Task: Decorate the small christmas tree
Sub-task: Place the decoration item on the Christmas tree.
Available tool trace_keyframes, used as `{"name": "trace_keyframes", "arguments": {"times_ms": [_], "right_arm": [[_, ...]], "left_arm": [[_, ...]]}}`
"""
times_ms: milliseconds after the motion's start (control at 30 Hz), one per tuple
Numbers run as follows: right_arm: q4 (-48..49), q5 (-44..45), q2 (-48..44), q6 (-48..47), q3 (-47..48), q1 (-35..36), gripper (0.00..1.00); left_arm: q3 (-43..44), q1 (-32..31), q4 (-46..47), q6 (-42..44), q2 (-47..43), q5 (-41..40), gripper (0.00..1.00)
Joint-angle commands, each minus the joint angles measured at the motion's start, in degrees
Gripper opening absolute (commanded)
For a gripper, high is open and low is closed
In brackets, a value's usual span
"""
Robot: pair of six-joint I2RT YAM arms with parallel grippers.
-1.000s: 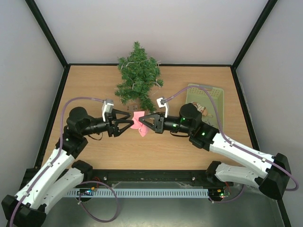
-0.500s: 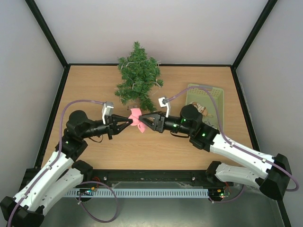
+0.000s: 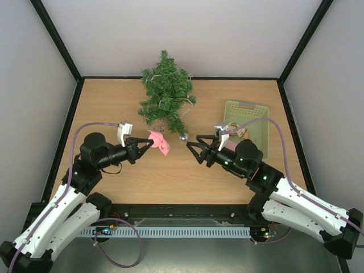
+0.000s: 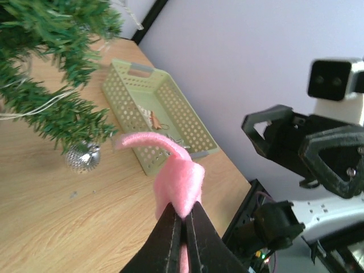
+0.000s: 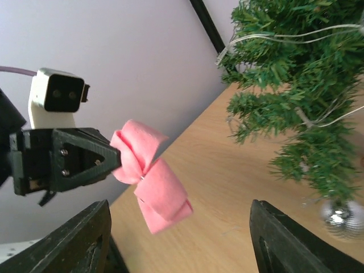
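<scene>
The small christmas tree (image 3: 166, 96) stands at the back of the table, a silver bauble (image 3: 183, 136) hanging off its lowest front branch. A pink felt bow (image 3: 158, 141) hangs in the air just in front of the tree. My left gripper (image 3: 149, 143) is shut on one loop of it; the left wrist view shows the felt (image 4: 177, 176) pinched between the closed jaws. My right gripper (image 3: 197, 146) stands open to the right of the bow with nothing in it. In its wrist view the bow (image 5: 149, 176) sits ahead, beyond the fingertips, with the tree (image 5: 301, 85) at the upper right.
A pale green perforated basket (image 3: 245, 120) with small ornaments sits at the right of the table, behind the right arm. A light string runs through the tree branches (image 5: 318, 31). Black frame posts and pale walls close in the table.
The right gripper opened, let go of the bow and drew back to the right. The left gripper closed on the bow and now carries it alone, slightly further left.
</scene>
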Motion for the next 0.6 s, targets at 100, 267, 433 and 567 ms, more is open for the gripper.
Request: {"name": "trace_keyframes", "arguments": {"times_ms": [100, 267, 433, 567], "right_arm": [[1.8, 1.0, 1.7, -8.7, -1.7, 0.4, 0.6], [7.4, -3.0, 6.1, -11.5, -2.3, 1.7, 0.59], [8.5, -0.7, 10.9, -15.7, 0.9, 4.5, 0.61], [9.7, -0.2, 15.5, -17.6, 2.9, 7.2, 0.62]], "left_arm": [[2.2, -0.2, -3.0, -12.5, 0.5, -5.5, 0.02], [3.3, -0.2, -3.6, -14.8, 1.6, -3.8, 0.02], [2.3, -0.2, -2.8, -16.3, 1.4, -2.5, 0.02], [1.7, -0.2, -1.7, -17.2, 1.7, -1.1, 0.02]]}}
